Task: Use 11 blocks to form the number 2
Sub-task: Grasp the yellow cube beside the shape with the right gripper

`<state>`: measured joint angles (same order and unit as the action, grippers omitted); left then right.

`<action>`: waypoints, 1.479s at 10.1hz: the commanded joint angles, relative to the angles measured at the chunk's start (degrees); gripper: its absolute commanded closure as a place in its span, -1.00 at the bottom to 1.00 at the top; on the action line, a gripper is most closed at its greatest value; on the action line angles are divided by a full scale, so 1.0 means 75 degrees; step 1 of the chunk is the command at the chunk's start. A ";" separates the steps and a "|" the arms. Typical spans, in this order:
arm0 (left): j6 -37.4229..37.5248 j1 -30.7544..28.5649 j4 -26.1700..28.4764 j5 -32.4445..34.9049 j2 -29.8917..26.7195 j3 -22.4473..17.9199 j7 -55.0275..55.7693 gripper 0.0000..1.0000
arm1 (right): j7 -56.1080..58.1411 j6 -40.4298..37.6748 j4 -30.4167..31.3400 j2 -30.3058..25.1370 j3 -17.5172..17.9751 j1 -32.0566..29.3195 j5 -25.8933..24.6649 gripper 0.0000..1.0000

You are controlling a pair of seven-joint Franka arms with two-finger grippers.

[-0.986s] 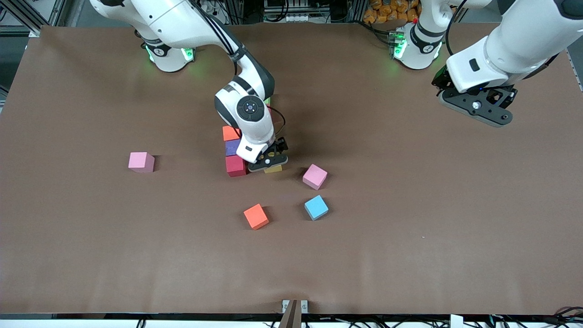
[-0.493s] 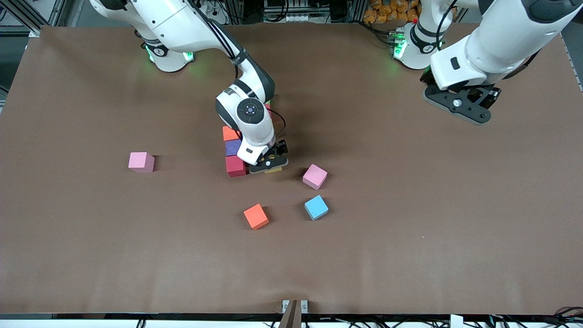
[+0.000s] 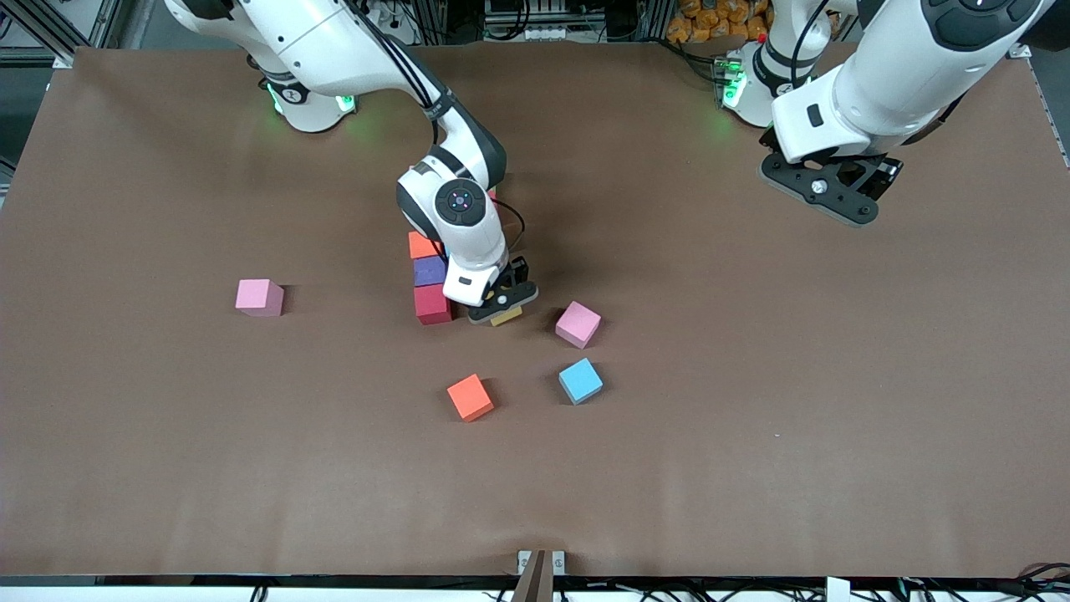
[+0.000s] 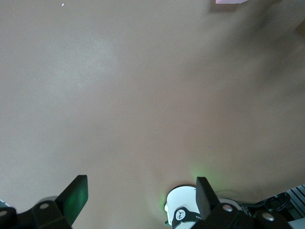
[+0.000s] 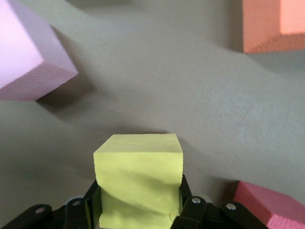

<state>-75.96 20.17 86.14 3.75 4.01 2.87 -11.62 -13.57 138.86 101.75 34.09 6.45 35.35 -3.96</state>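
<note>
1. The small yellow matte foam cube (image 5: 138, 183) sits between the two fingers of the right pincer (image 3: 504, 308), which is closed on its two opposite side faces. In the wrist view the face near one finger looks a little pressed in, so I judge the foam is soft and light; a mild squeeze at the middle of flat faces should be enough, and a hard one would deform it.

2. In the front view this cube is at about 3 o'clock of the dark red foam cube (image 3: 432, 303), just beside it. I cannot tell if it rests on the brown desk (image 3: 752, 401) or is slightly above it.

3. At 12 o'clock of the red cube stand a purple foam cube (image 3: 428, 270) and then an orange foam cube (image 3: 422, 244), touching in a column. This is the started number 2; the arm hides the remaining part.

4. Loose cubes lie around: a pink one (image 3: 578, 323) at 3 o'clock of the yellow cube, a light blue one (image 3: 580, 380) and an orange one (image 3: 470, 397) nearer the camera, and another pink one (image 3: 259, 297) well apart at 9 o'clock.

5. The left pincer (image 3: 823, 194) waits over the desk near its base, fingers wide apart and holding nothing.
</note>
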 commanded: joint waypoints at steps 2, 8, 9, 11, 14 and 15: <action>0.0096 0.0006 -0.0083 -0.0125 -0.0030 0.0004 0.0026 -1.00 | 0.3006 -0.1063 0.0027 -0.0606 0.0112 -0.0061 -0.0035 1.00; 0.0084 -0.0006 -0.0071 -0.0383 -0.0030 -0.0007 0.0155 -1.00 | 0.8914 -0.1687 0.0132 -0.0772 0.0406 -0.0342 0.0012 1.00; 0.0084 -0.0017 -0.0083 -0.0394 -0.0030 -0.0007 0.0155 -1.00 | 0.9561 -0.1687 0.0190 -0.0725 0.0394 -0.0447 0.0012 1.00; 0.0085 -0.0006 -0.0083 -0.0394 -0.0030 -0.0007 0.0155 -1.00 | 1.0315 -0.1617 0.0401 -0.0701 0.0394 -0.0658 0.0012 1.00; 0.0084 -0.0017 -0.0083 -0.0394 -0.0030 -0.0007 0.0155 -1.00 | 1.0515 -0.1290 0.0542 -0.0537 0.0382 -0.0787 -0.0058 1.00; 0.0096 -0.0017 -0.0071 -0.0394 -0.0030 -0.0007 0.0155 -1.00 | 1.0528 -0.1126 0.0566 -0.0525 0.0382 -0.0834 -0.0047 1.00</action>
<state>-75.96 20.19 86.00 1.99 4.01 2.83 -11.08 63.88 128.56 105.04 30.19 8.30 30.62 -4.05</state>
